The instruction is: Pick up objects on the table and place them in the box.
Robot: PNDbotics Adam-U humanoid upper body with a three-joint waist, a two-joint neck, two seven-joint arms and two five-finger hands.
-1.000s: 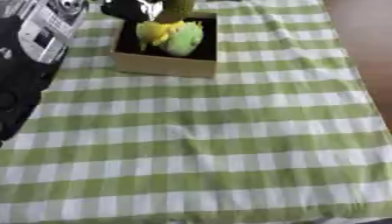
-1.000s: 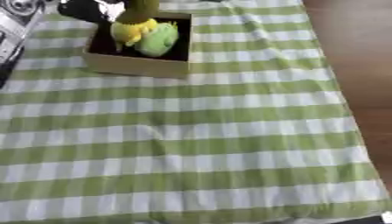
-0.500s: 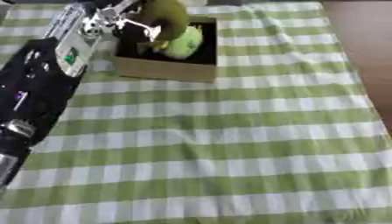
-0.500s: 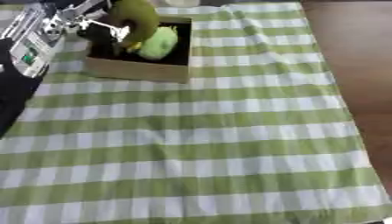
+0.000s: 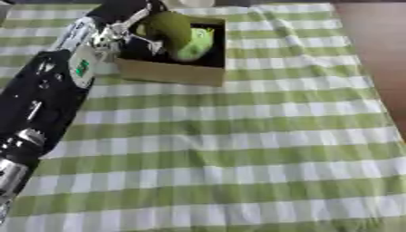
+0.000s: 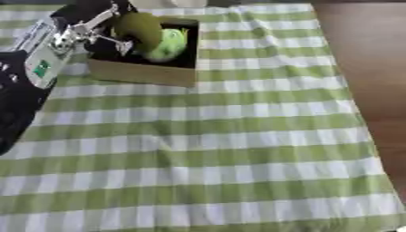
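Since a second ago the left arm (image 5: pixel 47 90) has come much farther into view and now stretches from about 8 o'clock up to the box (image 5: pixel 171 71) at 11 o'clock (the whole picture has shifted too, so the camera has tilted). The left hand (image 5: pixel 131 29) sits at the box's 9 o'clock wall, over its opening, beside a dark olive rounded object (image 5: pixel 169 28); whether its fingers are curled round that object or only next to it I cannot tell. Touching the olive object on its 3 o'clock side, a light green object (image 5: pixel 196 43) lies inside the box against the dark interior. The box is tan cardboard, resting on the green-and-white checked tablecloth (image 5: pixel 238 149). Bare brown table (image 6: pixel 364 54) shows along the 3 o'clock edge.
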